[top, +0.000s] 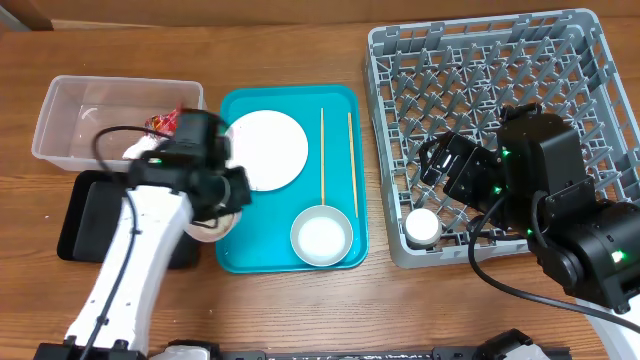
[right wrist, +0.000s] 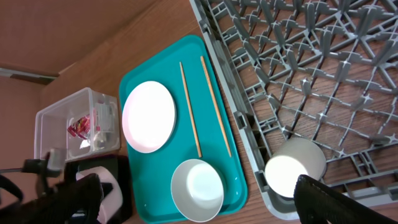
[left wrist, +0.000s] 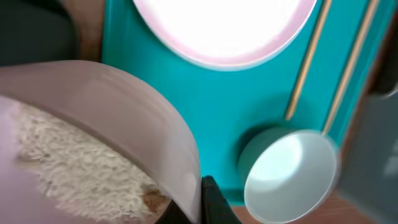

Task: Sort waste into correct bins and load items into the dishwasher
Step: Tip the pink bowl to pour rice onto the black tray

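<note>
From overhead, the left gripper (top: 222, 195) is clamping the rim of a bowl (top: 212, 230) at the left edge of the teal tray (top: 260, 245). The bowl is hanging just beside the black tray (top: 80, 215) and near the clear tub (top: 90, 115), where the red wrapper (top: 160, 124) is lying. It is probably being held by its edge so it can be tipped over a bin. The right gripper (top: 445, 168) is hanging spread wide and empty over the dish rack (top: 480, 50), near the cup (top: 422, 227) sitting in the rack's corner. In the left wrist view, rice (left wrist: 81, 168) is lying in the gripped bowl and one finger (left wrist: 210, 199) is pinching its rim. The plate (left wrist: 224, 25), other bowl (left wrist: 289, 177) and chopsticks (left wrist: 308, 62) are waiting on the tray. The right wrist view is showing the same layout, its fingers standing wide apart with nothing between them.
</note>
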Motion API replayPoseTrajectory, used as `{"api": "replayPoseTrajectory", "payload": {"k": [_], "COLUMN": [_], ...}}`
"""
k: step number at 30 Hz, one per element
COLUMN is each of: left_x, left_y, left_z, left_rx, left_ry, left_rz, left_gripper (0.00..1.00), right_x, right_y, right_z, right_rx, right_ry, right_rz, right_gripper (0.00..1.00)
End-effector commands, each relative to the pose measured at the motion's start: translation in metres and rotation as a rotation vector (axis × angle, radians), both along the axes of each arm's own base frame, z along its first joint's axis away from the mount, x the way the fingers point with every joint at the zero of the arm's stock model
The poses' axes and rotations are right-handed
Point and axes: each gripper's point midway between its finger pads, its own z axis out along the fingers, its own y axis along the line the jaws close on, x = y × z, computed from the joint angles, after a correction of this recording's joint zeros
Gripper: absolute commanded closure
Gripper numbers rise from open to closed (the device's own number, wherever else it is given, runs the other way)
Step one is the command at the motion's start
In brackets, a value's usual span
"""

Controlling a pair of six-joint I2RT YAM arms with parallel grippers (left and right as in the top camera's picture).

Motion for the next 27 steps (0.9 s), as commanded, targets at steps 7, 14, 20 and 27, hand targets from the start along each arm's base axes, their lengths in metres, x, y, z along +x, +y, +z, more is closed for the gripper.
{"api": "replayPoseTrajectory", "payload": {"k": [7, 14, 20, 27], "left_x": [0.017, 0.012, 0.003, -0.003], "left_y": [0.055, 0.076, 0.096, 0.112], "left_z": [0.013, 0.023, 0.048, 0.063], "left_rx": [-0.587, -0.821, -0.931, -0.987], "left_ry": [-0.259, -0.557, -0.728, -0.808], "left_rz": [0.110, 0.064, 0.081, 0.125], "left_gripper": [0.96, 0.96, 0.96, 0.96], "right_x": [-0.001, -0.001, -0.001, -0.001], "right_y": [0.000, 0.000, 0.000, 0.001], "right_z": [0.004, 0.004, 0.004, 0.004], "right_rx": [0.005, 0.006, 0.006, 0.008], "right_ry": [-0.011, -0.012, -0.012, -0.011], "right_rz": [0.003, 0.003, 0.004, 0.005], "right_gripper": [0.00, 0.00, 0.00, 0.00]}}
